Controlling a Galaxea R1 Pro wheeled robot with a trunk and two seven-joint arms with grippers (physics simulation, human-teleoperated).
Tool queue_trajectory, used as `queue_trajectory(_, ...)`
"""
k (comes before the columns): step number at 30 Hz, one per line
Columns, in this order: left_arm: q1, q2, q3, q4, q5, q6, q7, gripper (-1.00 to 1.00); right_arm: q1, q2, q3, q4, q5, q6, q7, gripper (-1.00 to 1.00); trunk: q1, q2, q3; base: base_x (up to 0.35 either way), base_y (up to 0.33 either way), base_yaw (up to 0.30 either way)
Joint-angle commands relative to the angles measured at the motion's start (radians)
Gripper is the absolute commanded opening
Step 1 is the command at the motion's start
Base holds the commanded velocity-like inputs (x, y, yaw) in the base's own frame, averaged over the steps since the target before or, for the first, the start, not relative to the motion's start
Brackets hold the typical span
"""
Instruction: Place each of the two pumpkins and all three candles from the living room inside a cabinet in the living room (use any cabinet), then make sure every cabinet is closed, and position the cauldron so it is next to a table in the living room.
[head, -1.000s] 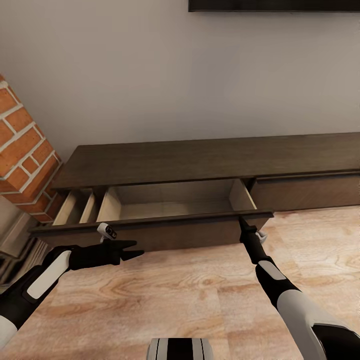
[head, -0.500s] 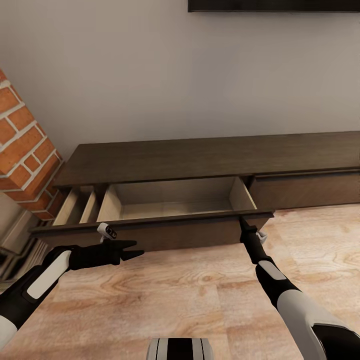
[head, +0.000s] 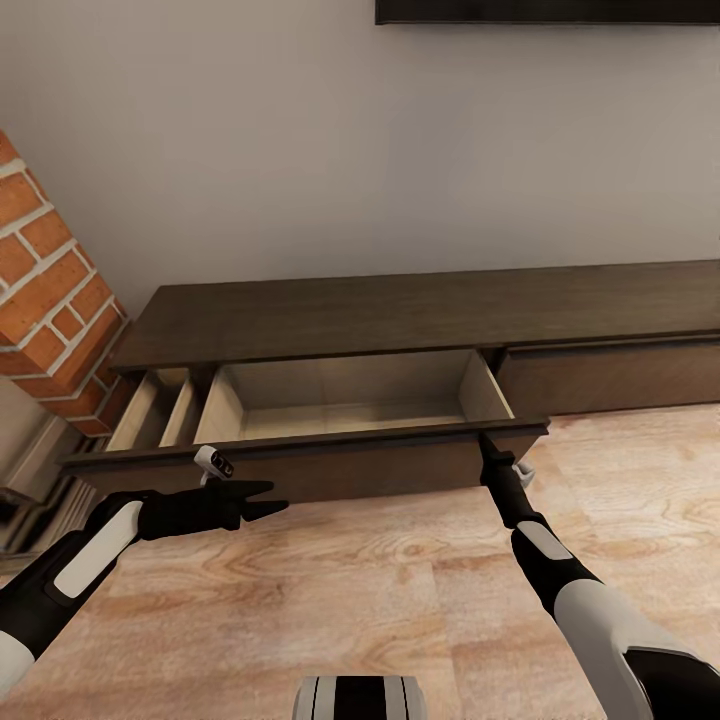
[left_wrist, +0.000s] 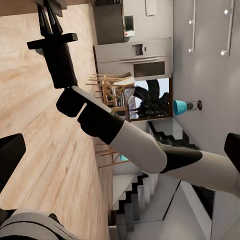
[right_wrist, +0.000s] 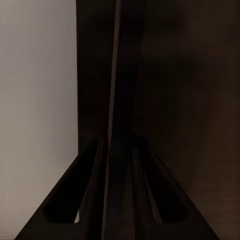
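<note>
Barely anything moved: right gripper (head: 487, 443) stayed pinched on the drawer (head: 330, 462) front of the cabinet (head: 400, 315), left gripper (head: 262, 499) idle, fingers wide open, empty; drawer open and empty, ready for loading

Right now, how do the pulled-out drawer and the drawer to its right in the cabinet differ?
The pulled-out drawer stands open, its pale, bare interior exposed; the right-hand drawer sits flush and closed, showing just its front. The right end effector is clamped on the front panel edge of the open drawer, while nothing touches the closed one. The left end effector hovers apart from both. They share dark brown fronts in one cabinet.
</note>
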Motion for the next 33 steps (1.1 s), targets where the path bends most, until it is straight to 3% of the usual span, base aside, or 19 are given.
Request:
queue_trajectory(1,-0.001,0.001,-0.003,0.001,0.004,0.004,-0.002,1.00,0.000,0.001,0.019,0.001,0.002,0.014,0.010,-1.00,0.000,0.000,-0.001,-0.079,0.000,0.000)
queue_trajectory(33,-0.001,0.001,-0.001,0.001,0.004,0.004,-0.002,1.00,0.000,0.001,0.019,0.001,0.002,0.015,0.010,-1.00,0.000,0.000,-0.001,-0.071,0.000,0.000)
